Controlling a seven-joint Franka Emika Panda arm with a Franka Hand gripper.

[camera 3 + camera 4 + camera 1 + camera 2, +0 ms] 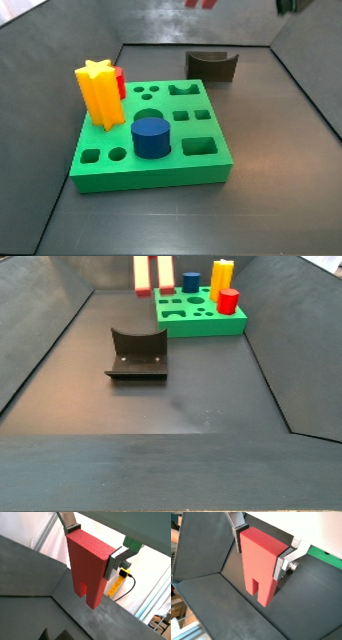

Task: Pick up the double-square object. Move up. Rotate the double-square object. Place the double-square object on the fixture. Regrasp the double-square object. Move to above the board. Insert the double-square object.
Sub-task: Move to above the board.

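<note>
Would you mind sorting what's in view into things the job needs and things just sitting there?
Needed: red double-square object, held off the floor by the gripper; fixture; green board.
Just sitting: yellow star, blue cylinder, red piece, all in the board.

A green board (pixel 201 172) with cut-outs of several shapes is shown on the dark table (pixel 274 205). A yellow star piece (pixel 96 95) is stood upright midway along the left edge, a red piece (pixel 120 82) is seen just behind it, and a blue cylinder (pixel 150 138) is seated near the middle. The fixture (pixel 211 65) is set behind the board and apart from it. Only two red tips of the double-square object (pixel 201 3) are seen at the upper edge, where the gripper is cut off by the frame.
</note>
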